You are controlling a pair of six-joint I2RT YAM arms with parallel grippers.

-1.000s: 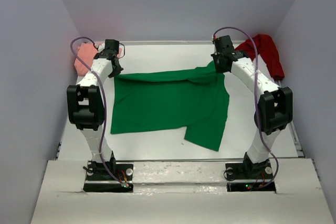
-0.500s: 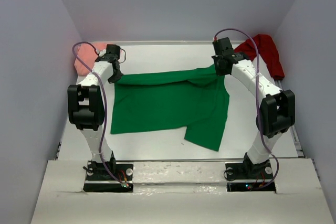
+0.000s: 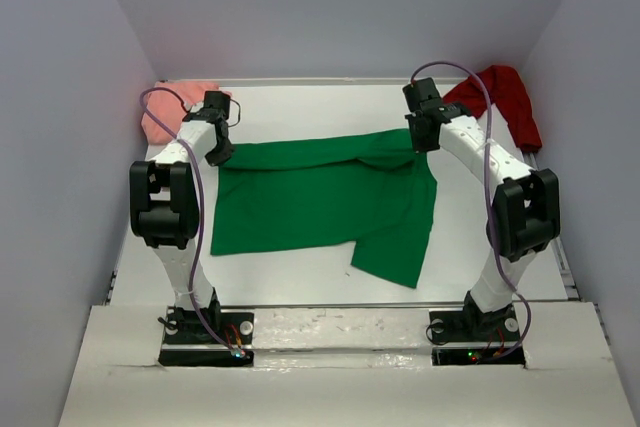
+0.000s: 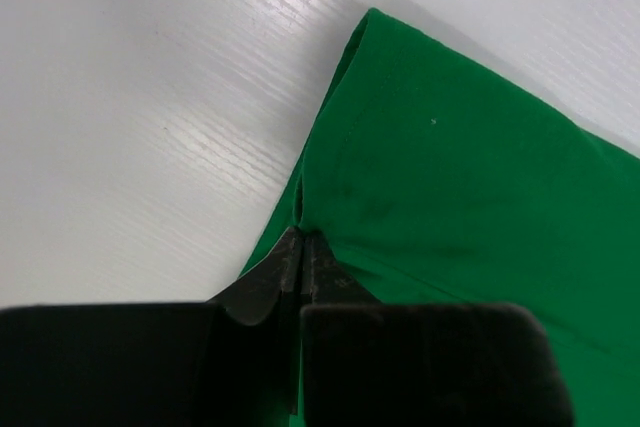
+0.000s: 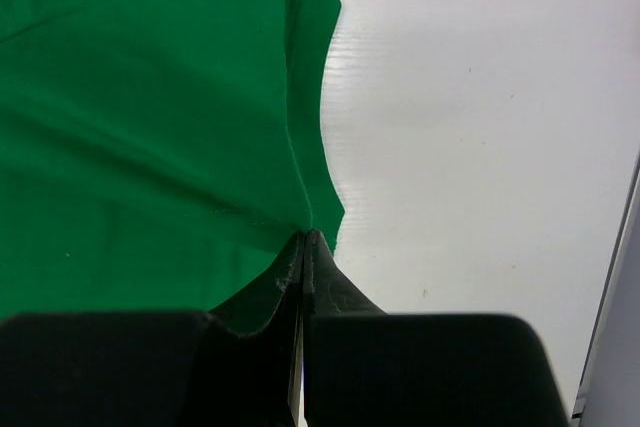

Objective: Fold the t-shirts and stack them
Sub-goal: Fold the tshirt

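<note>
The bright green t-shirt (image 3: 320, 197) lies spread across the middle of the table, one part hanging toward the front right. My left gripper (image 3: 218, 152) is shut on its far left edge; the left wrist view shows the fingertips (image 4: 302, 242) pinching the green cloth (image 4: 450, 177). My right gripper (image 3: 422, 139) is shut on its far right edge, seen in the right wrist view (image 5: 305, 239) with green cloth (image 5: 150, 117) to its left. The salmon-pink t-shirt (image 3: 165, 107) lies bunched at the far left corner. The dark red t-shirt (image 3: 505, 97) lies bunched at the far right corner.
The white table (image 3: 330, 107) is walled by grey panels on the left, back and right. A raised edge (image 3: 560, 267) runs along the table's right side. Both arm bases stand at the near edge.
Both grippers have moved slightly toward the front and down with the green shirt's far edge held. More of the salmon-pink shirt now shows behind the left arm.
</note>
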